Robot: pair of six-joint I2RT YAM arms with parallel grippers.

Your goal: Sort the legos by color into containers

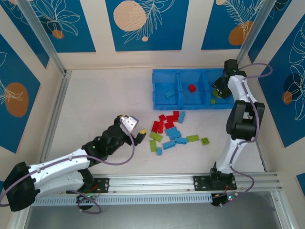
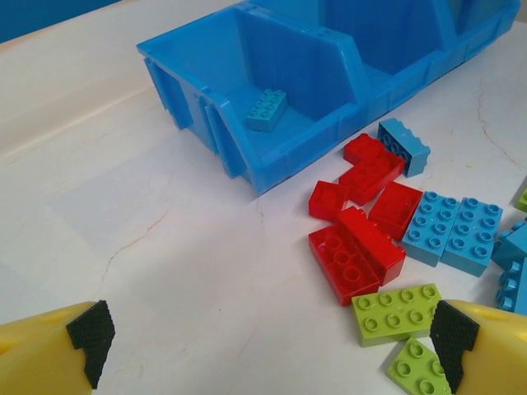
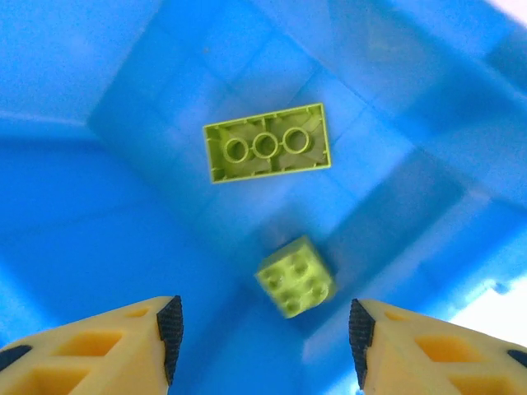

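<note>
My right fingers (image 3: 263,329) parted and empty over a tray compartment (image 3: 123,123), two lime legos (image 3: 268,152) beneath, my left fingers (image 2: 270,341) wide open, red legos (image 2: 362,247) ahead on the counter (image 2: 165,247)

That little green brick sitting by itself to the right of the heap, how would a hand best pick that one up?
From straight above, pinching two opposite side walls. The small green brick sits on the table apart from the other bricks, so its sides look free all round, and its squarish shape likely offers flat, parallel walls either way.
</note>
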